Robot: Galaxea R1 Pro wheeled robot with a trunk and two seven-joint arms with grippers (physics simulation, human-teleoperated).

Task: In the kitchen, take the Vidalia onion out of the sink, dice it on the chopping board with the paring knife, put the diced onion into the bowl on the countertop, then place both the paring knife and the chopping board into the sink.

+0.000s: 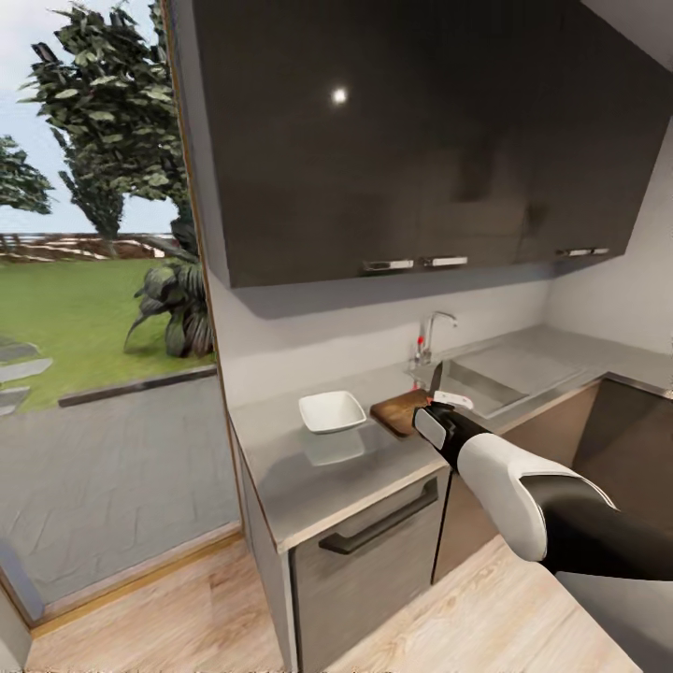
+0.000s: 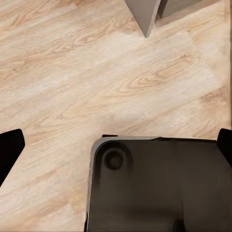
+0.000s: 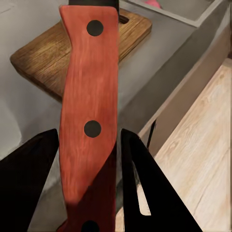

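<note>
Gripping the paring knife (image 3: 89,111) by its red-orange handle, the right gripper (image 3: 87,159) is closing its two dark fingers against either side of it, the blade pointing up and away toward the sink (image 1: 505,379). In the head view the right gripper (image 1: 439,421) is hovering just above the chopping board (image 1: 400,409), which is lying on the countertop (image 1: 318,467) directly beside the sink on the window side. The bowl (image 1: 331,411) is sitting just beyond the board, farther from the sink, apart from it. A small pink shape in the basin, seen from the right wrist, is probably the Vidalia onion (image 3: 152,3); it is not on the board.

Judging from this, the knife is already in hand while the onion is waiting in the sink, so the fetching step is not yet done. The next move seems to call for getting the onion out of the basin and onto the board, either with the other arm or after setting the knife down near the sink.

The left gripper (image 2: 116,154) is hanging over the wooden floor, well away from the sink, its fingertips wide apart and holding nothing.

No brand, label or legible writing is showing anywhere; the knife handle is carrying only three dark rivets.
</note>
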